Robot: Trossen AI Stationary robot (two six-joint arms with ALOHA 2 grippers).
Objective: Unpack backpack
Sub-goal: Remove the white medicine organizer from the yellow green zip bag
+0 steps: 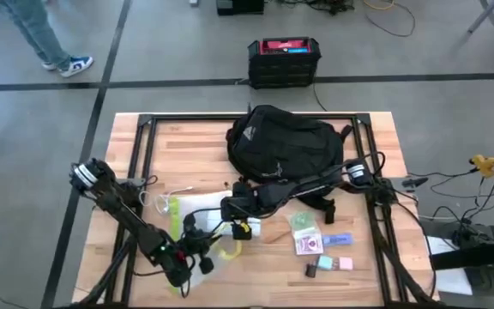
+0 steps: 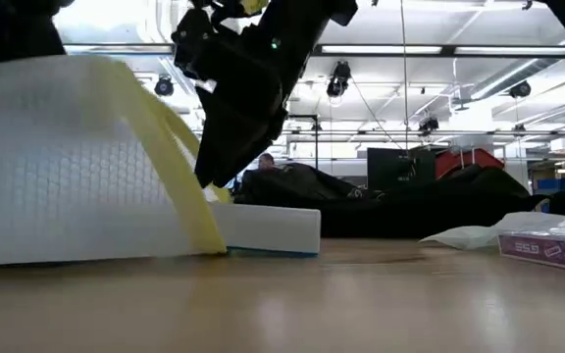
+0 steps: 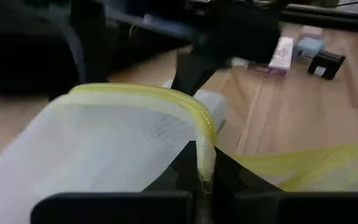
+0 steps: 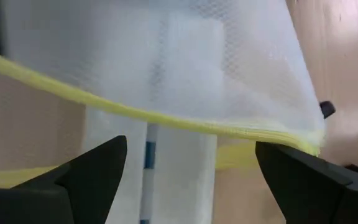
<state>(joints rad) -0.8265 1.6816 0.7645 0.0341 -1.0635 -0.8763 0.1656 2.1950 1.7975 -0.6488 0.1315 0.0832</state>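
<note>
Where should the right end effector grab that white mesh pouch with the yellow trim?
Probably the yellow trim, from above: it runs as a raised ridge between the open right end effector fingers, while the left end effector pinches another stretch of the mesh pouch.

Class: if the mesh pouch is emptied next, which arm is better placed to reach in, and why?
Likely the right. The right gripper hangs open over the mesh pouch, while the left gripper is shut on its yellow trim, holding it up.

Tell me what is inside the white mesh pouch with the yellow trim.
Through the mesh pouch a white box with a blue stripe shows. Anything else inside is hidden by the fabric.
</note>
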